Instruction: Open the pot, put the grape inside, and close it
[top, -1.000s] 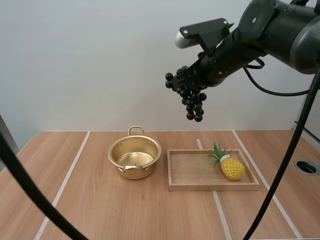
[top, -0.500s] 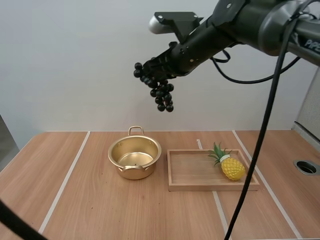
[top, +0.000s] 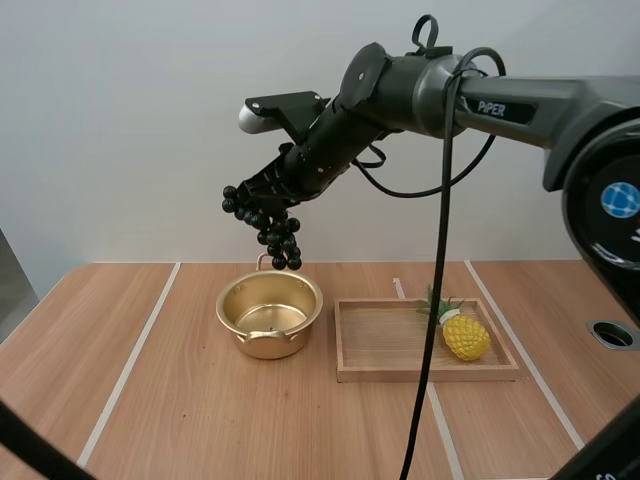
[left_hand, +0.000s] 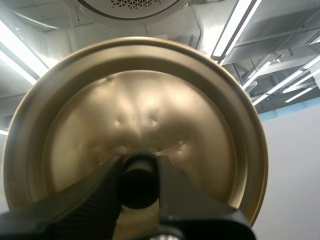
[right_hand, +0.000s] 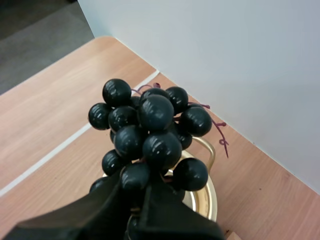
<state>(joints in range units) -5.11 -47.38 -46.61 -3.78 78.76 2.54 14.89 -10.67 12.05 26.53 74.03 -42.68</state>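
One pot (top: 248, 338), one lid (left_hand: 150, 100), one bunch (top: 272, 238)

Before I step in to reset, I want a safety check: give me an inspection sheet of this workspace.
Surface: wooden table, pale stripes.
Job's things: gold pot open on the table; grapes hang over it; lid off.
Clutter: wooden tray beside the pot, toy pineapple lying in it.
Claws: left claw shut on lid; right claw shut on grapes.
Cables: nothing seen lying on the table.
Surroundings: plain wall behind the table.
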